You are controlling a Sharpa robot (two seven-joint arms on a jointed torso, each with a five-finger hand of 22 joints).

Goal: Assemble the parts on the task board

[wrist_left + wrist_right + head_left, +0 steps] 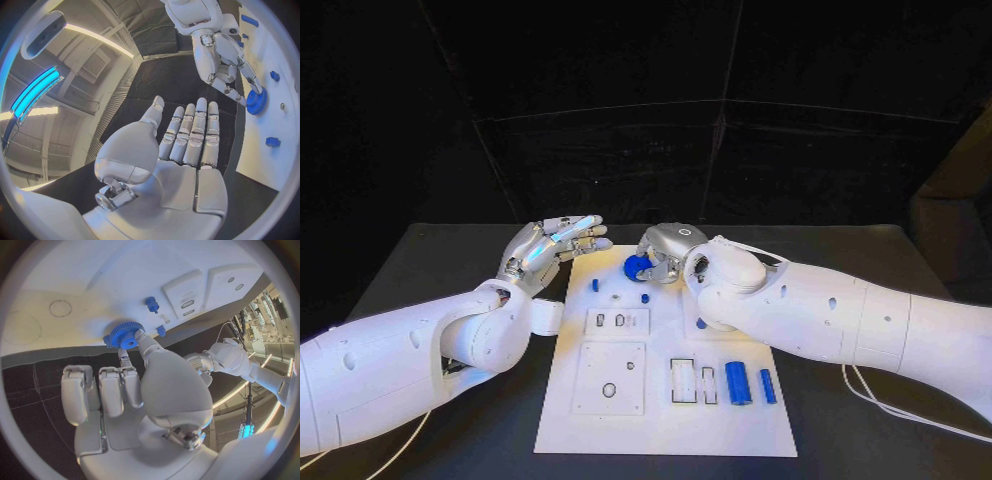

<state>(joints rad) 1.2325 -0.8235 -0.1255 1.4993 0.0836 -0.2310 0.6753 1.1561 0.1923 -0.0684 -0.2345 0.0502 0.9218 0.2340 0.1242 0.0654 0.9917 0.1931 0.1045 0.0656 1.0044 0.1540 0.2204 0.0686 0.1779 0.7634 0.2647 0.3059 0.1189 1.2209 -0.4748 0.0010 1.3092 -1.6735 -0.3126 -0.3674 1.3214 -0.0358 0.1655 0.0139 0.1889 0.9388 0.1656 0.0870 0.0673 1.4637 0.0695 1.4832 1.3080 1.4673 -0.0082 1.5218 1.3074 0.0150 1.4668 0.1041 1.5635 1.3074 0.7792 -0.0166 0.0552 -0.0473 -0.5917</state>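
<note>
Right robot hand [678, 256] pinching toothed blue plastic gear [639, 267] at far end of white rectangular task board [589, 415]; left robot hand [555, 246] spread, holding nothing; blue cylinders [737, 383] unplaced; assembly apparently early.

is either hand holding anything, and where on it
The right hand pinches the blue gear by its toothed rim, at the far end of the white board. The left hand holds nothing.

Black table [473, 255], white board [668, 420] lying flat on it between the left hand [553, 248] and right hand [672, 255], thin white cable [899, 410] on the table beneath the right arm
</note>
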